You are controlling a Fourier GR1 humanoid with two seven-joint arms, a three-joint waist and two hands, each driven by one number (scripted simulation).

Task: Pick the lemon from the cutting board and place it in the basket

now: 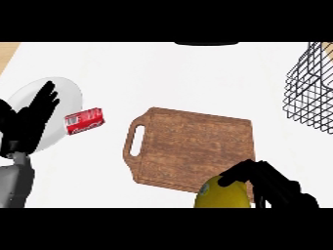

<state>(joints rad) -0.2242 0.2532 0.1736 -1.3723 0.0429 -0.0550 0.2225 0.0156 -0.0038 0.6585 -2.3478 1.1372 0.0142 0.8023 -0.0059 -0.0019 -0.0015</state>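
Lemon at lower right of frame, over board's near corner, right hand curled around it. Cutting board at centre. Wire basket upper right. Left hand open, fingers up, over white plate; red can beside it.

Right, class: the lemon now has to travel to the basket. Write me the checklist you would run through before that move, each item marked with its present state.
1. Lemon held: right hand has fingers curled round it. Ok.
2. Lemon clear of the cutting board: it shows at the board's near edge; whether it is lifted, cannot tell.
3. Basket in view and open on top: ok, though its inside shows only in part.
4. Path from board to basket: bare counter between them. Ok.
5. Left hand out of the way: open, fingers up, over the plate at the left. Ok.
6. Red can away from the route: ok.
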